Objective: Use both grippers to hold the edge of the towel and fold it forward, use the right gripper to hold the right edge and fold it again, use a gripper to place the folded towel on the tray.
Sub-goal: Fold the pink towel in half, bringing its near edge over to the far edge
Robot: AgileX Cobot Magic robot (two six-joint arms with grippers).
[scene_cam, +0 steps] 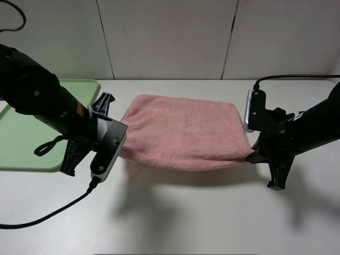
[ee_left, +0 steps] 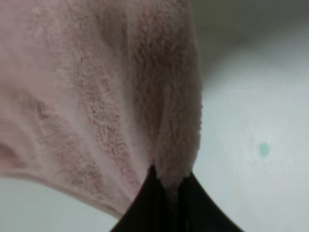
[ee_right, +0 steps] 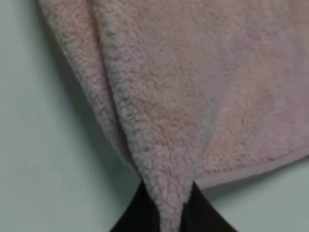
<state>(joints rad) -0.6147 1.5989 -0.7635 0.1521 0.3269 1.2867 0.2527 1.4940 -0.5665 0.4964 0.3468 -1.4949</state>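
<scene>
**Near field.** The bare worktop [scene_cam: 186,228] fills the lower part of the exterior view. A black cable [scene_cam: 48,215] trails across its lower left. A broad shadow lies under the towel's near side, which suggests that side is raised clear of the surface.

**Middle field.** The towel [scene_cam: 183,130] spans the centre of the frame between the two arms.
- The left gripper [scene_cam: 122,144], at centre left, has its fingers [ee_left: 145,212] closed tight on a bunched pinch of pink pile at the near left corner.
- The right gripper [scene_cam: 254,154], at centre right, has its fingers [ee_right: 140,220] clamped likewise on the near right corner.
- The edge of the towel [scene_cam: 186,164] runs between the two, sagging a little.
- The towel's far side appears to rest on the worktop.

**Far field.** The tray [scene_cam: 21,133] sits at the left edge, well apart from the towel and partly hidden by the left arm. Nothing shows on its visible part.

**Assessment.**
- Both corners are secured and the edge is lifted, so the first forward fold is judged under way but not laid down.
- The second fold from the right edge is outstanding.
- The transfer to the tray is outstanding.
</scene>
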